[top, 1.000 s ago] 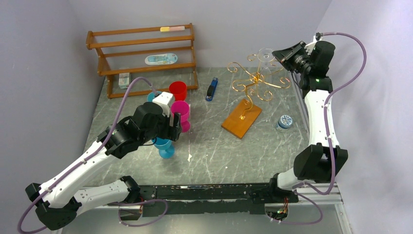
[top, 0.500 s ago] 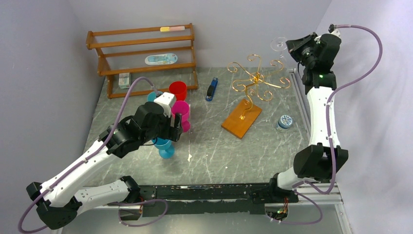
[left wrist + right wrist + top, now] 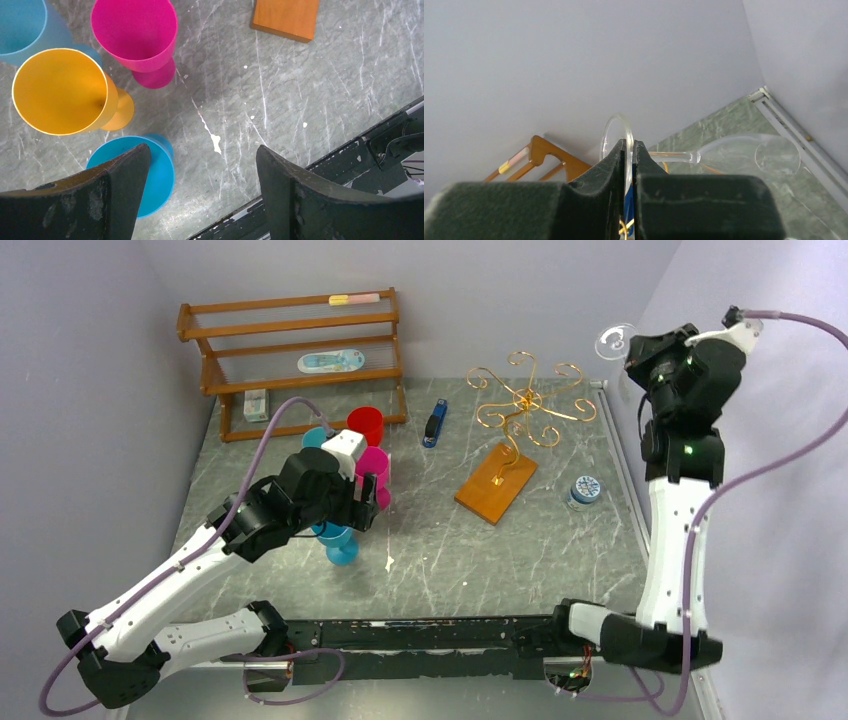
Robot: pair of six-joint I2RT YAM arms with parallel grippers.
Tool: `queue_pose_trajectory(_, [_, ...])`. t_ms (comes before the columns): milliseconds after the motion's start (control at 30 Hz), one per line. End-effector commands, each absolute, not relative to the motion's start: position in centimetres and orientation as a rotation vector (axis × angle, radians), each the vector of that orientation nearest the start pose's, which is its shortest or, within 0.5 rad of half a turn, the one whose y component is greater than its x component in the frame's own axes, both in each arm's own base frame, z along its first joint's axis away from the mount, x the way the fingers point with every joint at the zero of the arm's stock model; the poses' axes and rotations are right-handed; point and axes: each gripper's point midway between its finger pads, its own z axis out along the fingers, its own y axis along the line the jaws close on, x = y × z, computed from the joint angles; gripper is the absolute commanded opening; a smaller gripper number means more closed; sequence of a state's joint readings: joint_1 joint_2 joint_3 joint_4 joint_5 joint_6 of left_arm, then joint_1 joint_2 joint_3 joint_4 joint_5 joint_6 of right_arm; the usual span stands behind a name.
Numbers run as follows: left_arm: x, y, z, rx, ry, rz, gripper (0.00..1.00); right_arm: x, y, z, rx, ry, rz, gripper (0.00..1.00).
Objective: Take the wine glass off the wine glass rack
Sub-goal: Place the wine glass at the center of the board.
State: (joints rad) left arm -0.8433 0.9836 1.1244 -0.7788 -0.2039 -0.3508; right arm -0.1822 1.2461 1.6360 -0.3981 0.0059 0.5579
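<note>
The clear wine glass [image 3: 612,340] is in the air to the right of and above the wine glass rack, apart from it. My right gripper [image 3: 640,348] is shut on the glass's round foot. In the right wrist view the foot [image 3: 616,125] is pinched between the pads of the gripper [image 3: 629,145], and the stem and bowl [image 3: 749,155] lie sideways to the right. The rack's gold wire scrolls [image 3: 528,403] stand empty on their orange-brown base [image 3: 497,483]. My left gripper [image 3: 360,502] is open and empty over the plastic cups; it also shows in the left wrist view [image 3: 202,152].
A brown slatted shelf [image 3: 290,350] stands at the back left. Red [image 3: 366,425], magenta [image 3: 370,468] and blue [image 3: 340,545] cups cluster under my left arm, with a yellow one [image 3: 60,92]. A blue object [image 3: 434,424] and a round lidded jar [image 3: 584,488] lie near the rack.
My right gripper has carried the wine glass up and to the right, away from the rack's scrolls. The left arm has hardly moved.
</note>
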Motion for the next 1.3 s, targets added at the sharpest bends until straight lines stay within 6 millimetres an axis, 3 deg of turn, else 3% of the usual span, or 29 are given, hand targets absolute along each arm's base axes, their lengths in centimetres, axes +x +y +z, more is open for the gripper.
queue_pose_trajectory(0, [20.4, -20.8, 26.4, 0.466, 2.128, -0.505, 0.82, 34.9, -5.3, 46.8, 0.603, 1.475, 0.238, 0.0])
queue_pose_trajectory(67, [20.3, -20.9, 26.4, 0.471, 2.123, -0.516, 0.82, 33.5, -4.2, 46.3, 0.594, 1.474, 0.297, 0.0])
queue_pose_trajectory(433, [19.9, -21.4, 28.0, 0.469, 2.063, -0.593, 0.82, 26.6, -2.2, 44.9, 0.625, 1.5, 0.339, 0.0])
queue_pose_trajectory(633, [19.8, -22.2, 28.3, 0.482, 2.046, -0.641, 0.82, 25.6, 0.4, 42.7, 0.604, 1.554, 0.467, 0.0])
queue_pose_trajectory(967, [19.4, -23.5, 29.1, 0.519, 2.019, -0.718, 0.82, 21.0, 3.7, 43.3, 0.522, 1.61, 0.603, 0.0])
queue_pose_trajectory(1067, [19.1, -23.6, 29.3, 0.527, 2.014, -0.736, 0.82, 19.9, 4.9, 42.7, 0.498, 1.665, 0.651, 0.0])
queue_pose_trajectory(1267, [18.3, -24.7, 30.1, 0.56, 1.982, -0.832, 0.82, 18.1, 8.2, 41.3, 0.295, 1.767, 0.782, 0.0])
